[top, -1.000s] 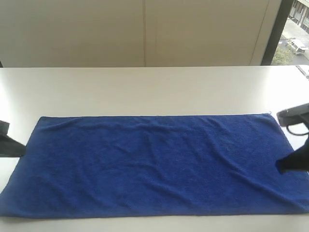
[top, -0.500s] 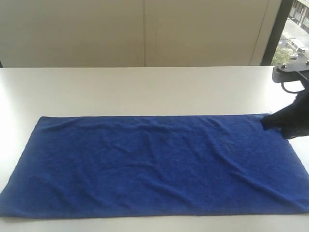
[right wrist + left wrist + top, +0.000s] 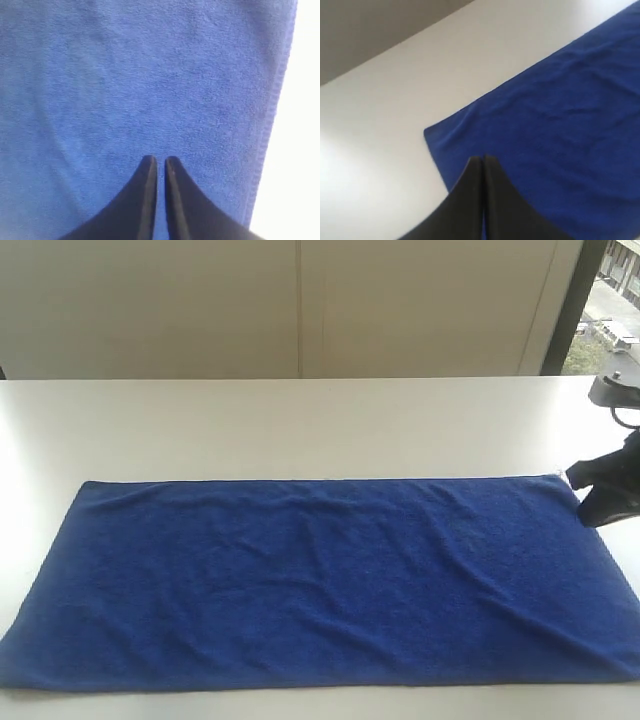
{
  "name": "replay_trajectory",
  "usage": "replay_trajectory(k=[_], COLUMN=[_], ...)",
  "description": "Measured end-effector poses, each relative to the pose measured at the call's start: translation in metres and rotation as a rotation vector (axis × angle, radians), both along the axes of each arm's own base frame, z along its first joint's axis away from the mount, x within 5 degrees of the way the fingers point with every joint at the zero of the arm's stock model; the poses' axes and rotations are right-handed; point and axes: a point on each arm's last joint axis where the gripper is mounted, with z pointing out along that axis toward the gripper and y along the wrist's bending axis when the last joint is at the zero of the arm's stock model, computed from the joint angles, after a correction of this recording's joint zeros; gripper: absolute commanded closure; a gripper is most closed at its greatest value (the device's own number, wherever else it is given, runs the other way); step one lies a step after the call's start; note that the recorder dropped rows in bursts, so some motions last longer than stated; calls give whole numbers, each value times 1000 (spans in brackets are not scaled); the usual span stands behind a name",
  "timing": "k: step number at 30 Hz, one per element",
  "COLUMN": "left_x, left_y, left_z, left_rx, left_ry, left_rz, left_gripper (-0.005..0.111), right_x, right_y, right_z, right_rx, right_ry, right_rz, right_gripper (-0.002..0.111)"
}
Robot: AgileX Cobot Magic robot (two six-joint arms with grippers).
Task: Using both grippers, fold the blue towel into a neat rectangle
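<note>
**Towel flat, neither gripper has cloth yet**

I judge this as the approach before the first fold; the blue towel [image 3: 310, 580] lies spread at full length on the tabletop [image 3: 300, 425], unfolded, with a few shallow ripples, and no edge is lifted.

The right gripper [image 3: 159, 161] hangs at the towel's far right corner, just beside the small white tag [image 3: 557, 476]; its wrist view looks almost straight down on the pile, with the hemmed edge [image 3: 272, 125] running close by. Its fingers stand a narrow slit apart and hold nothing; I cannot tell whether the tips touch the cloth.

The left gripper [image 3: 482, 160] is out of the exterior view. Its own camera shows it raised and tilted over the towel's left end, near a corner [image 3: 427, 132], with the fingers pressed together and empty.

As I read it, the next move calls for both grippers to open wider and come down on matching corners. Each should pinch the hem rather than a bunch of pile, and the two should lift together so the fold line runs straight. The left has more to do, since it is closed and sits higher. Uneven lift would likely skew the rectangle, so I would want both grips confirmed before raising.
</note>
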Motion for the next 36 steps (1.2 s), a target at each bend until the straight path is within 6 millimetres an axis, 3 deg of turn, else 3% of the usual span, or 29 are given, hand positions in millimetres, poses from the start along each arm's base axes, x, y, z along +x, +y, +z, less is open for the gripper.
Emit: replay_trajectory(k=[4,12,18,25,36], left_x=[3,13,22,29,35], left_y=[7,1,-22,-55,-58], left_z=[-22,-44,-50,-50,-47], left_rx=[-88,-184,-163,-239,-250], left_ry=[70,195,323,390,326], left_rz=[169,234,76,-277,-304], left_gripper=[107,107,107,107,107], right_x=[1,5,8,10,13], right_y=[-6,-20,-24,-25,-27], right_z=[-22,-38,-48,-68,-67], right_rx=[-51,-176,-198,-186,-210], right_ry=[34,40,50,98,61], right_rz=[1,-7,-41,-38,-49], right_gripper=[69,67,67,67,72])
